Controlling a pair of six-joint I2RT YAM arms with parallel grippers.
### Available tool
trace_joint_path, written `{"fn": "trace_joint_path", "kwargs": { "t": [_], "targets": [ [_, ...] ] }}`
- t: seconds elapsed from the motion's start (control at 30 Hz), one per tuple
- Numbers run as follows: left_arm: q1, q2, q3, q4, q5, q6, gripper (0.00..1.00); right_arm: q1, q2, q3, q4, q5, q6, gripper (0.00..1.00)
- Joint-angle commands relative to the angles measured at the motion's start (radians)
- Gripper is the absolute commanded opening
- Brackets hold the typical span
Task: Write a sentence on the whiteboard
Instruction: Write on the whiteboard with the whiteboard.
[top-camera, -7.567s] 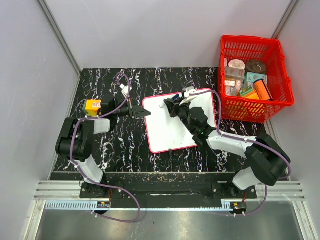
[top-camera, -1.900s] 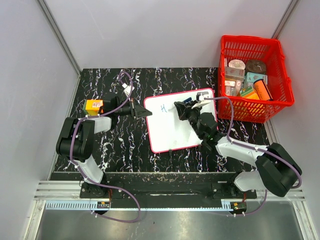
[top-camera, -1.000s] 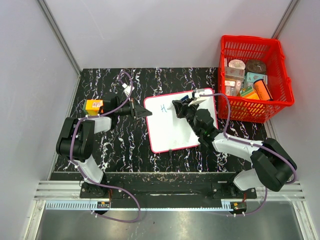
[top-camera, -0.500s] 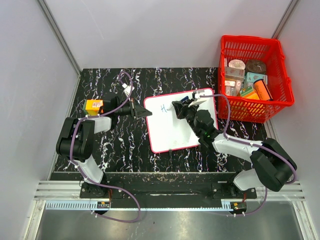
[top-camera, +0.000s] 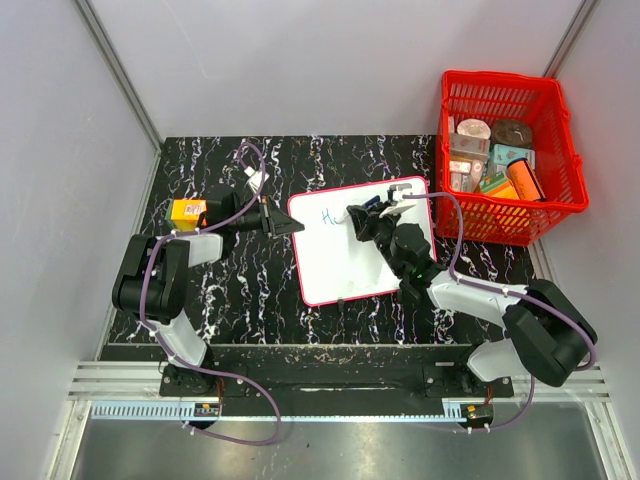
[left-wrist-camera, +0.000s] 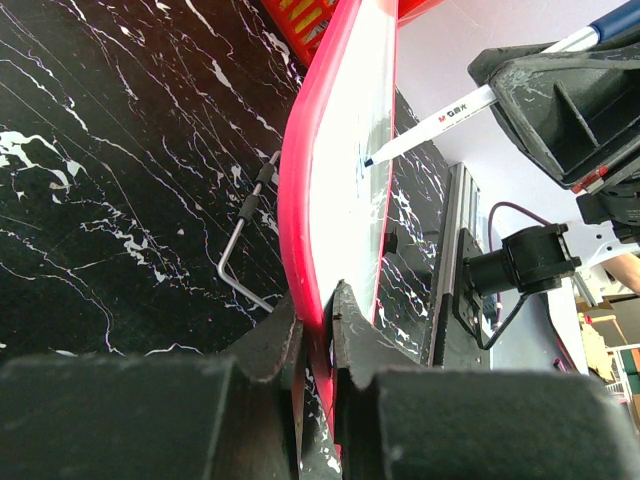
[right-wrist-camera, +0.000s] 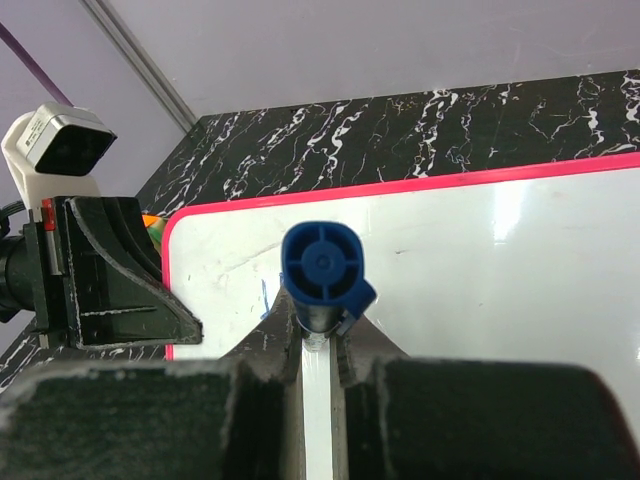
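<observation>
The whiteboard (top-camera: 345, 265), white with a red-pink frame, lies tilted on the black marble table. My left gripper (top-camera: 283, 226) is shut on its left edge; the left wrist view shows the red frame (left-wrist-camera: 300, 200) pinched between the jaws (left-wrist-camera: 318, 310). My right gripper (top-camera: 362, 218) is shut on a blue-capped white marker (right-wrist-camera: 322, 265), whose tip (left-wrist-camera: 372, 160) touches the board. Of the sentence, only a blue "H" and one further stroke (top-camera: 328, 215) show near the board's top left corner.
A red basket (top-camera: 505, 228) full of small packages stands at the table's back right, close to the board's right edge. A yellow-orange box (top-camera: 186, 211) sits by the left arm. A bent wire stand (left-wrist-camera: 240, 245) pokes out from under the board.
The marker and right gripper have shifted slightly right, and a new blue stroke has appeared after the "H". The left gripper and the board have not moved.
</observation>
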Motion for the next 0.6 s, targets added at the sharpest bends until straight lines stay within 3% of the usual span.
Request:
{"fn": "trace_joint_path", "kwargs": {
  "t": [0.0, 0.57],
  "targets": [
    [-0.033, 0.0, 0.006, 0.001, -0.066, 0.188, 0.0, -0.015, 0.003, 0.034, -0.037, 0.083, -0.012, 0.0],
    [-0.037, 0.0, 0.01, -0.011, -0.068, 0.196, 0.0, -0.026, 0.055, 0.093, -0.054, 0.005, 0.029, 0.0]
  ]
}}
